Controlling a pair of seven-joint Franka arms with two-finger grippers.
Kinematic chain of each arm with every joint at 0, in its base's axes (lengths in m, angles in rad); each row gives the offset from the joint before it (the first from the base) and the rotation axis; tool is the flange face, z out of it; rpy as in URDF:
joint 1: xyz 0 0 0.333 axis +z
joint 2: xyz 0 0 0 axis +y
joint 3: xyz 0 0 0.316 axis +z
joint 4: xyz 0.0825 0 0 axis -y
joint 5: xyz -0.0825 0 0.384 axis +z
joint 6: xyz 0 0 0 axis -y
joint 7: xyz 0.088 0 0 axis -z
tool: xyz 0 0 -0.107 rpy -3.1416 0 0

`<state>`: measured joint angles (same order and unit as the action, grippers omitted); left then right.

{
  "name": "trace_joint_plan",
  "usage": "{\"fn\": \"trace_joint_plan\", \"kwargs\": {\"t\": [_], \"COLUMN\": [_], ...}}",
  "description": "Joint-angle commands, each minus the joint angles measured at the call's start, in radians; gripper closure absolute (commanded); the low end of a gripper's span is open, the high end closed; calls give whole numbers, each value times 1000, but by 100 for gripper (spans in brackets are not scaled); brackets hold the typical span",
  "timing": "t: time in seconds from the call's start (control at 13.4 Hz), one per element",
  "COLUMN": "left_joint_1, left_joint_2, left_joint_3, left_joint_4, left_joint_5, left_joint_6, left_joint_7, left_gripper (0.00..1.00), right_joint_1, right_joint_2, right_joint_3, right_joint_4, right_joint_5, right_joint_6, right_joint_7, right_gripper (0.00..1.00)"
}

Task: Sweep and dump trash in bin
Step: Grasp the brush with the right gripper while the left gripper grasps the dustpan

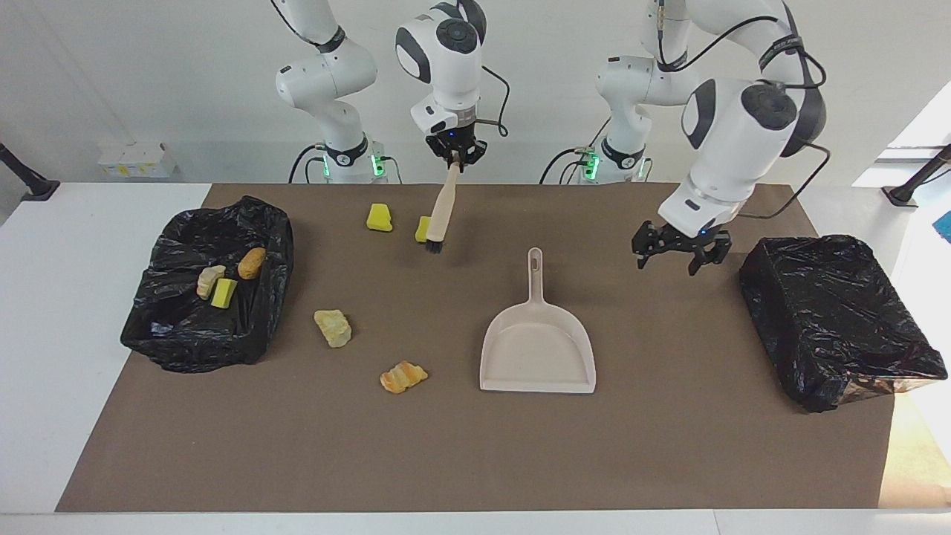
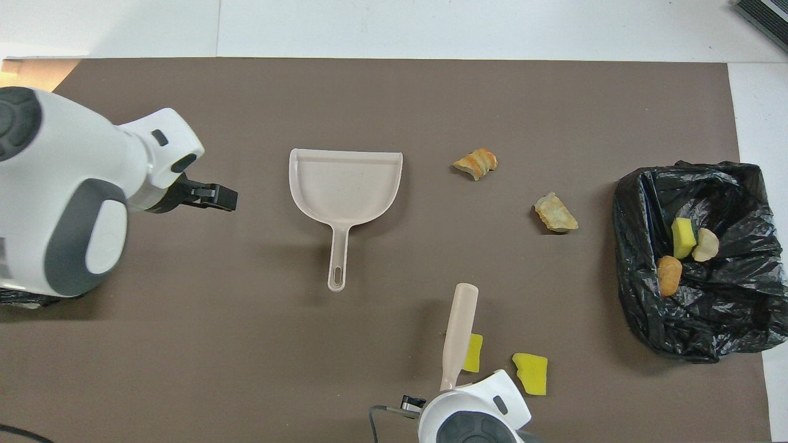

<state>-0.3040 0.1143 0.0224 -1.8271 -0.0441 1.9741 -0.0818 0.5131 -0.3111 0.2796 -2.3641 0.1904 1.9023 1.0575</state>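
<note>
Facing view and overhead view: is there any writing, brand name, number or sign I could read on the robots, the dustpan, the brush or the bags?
None can be read.
Small white boxes with yellow marks, off the mat toward the right arm's end: any print is too small to read.
Dustpan, brush, black bags, arms: no lettering shows.

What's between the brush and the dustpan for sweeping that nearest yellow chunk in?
Nothing visible. Bare mat lies between the yellow sponge chunk, under the brush held by the right tool, and the dustpan. The pan's mouth faces away from the robots, though.
</note>
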Motion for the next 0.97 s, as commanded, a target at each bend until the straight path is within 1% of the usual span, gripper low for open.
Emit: {"fn": "trace_joint_plan", "kwargs": {"t": [0.0, 0.15, 0.3, 0.45, 0.6, 0.67, 0.74, 0.82, 0.89], "left_joint_1": [-108, -173, -242, -308, -339, -352, -365, -365, -366], "left_joint_2": [67, 73, 73, 65, 33, 25, 16, 16, 15], "left_joint_3": [16, 16, 16, 16, 14, 14, 14, 14, 14], "left_joint_4": [-12, -61, -116, -184, -244, -262, -270, -273, -274], "left_joint_5": [-8, -8, -8, -8, -8, -8, -8, -8, -8], "left_joint_6": [96, 164, 221, 277, 295, 299, 299, 299, 298], "left_joint_7": [-137, -191, -258, -321, -348, -363, -378, -383, -385], "left_gripper": [0, 0, 0, 0, 0, 0, 0, 7, 18], "right_joint_1": [-21, -2, 71, 87, 132, 134, 127, 105, 66], "right_joint_2": [-19, -7, 18, 113, 205, 220, 240, 259, 282], "right_joint_3": [13, 20, 20, 20, 20, 20, 18, 15, 13], "right_joint_4": [-17, -24, -67, -70, -64, -63, -50, -29, -12], "right_joint_5": [14, 29, 44, 49, 58, 60, 60, 60, 55], "right_joint_6": [-22, 6, 102, 164, 291, 335, 349, 350, 343], "right_joint_7": [138, 336, 523, 594, 715, 728, 725, 714, 678], "right_gripper": [100, 100, 100, 100, 100, 100, 100, 100, 100]}}
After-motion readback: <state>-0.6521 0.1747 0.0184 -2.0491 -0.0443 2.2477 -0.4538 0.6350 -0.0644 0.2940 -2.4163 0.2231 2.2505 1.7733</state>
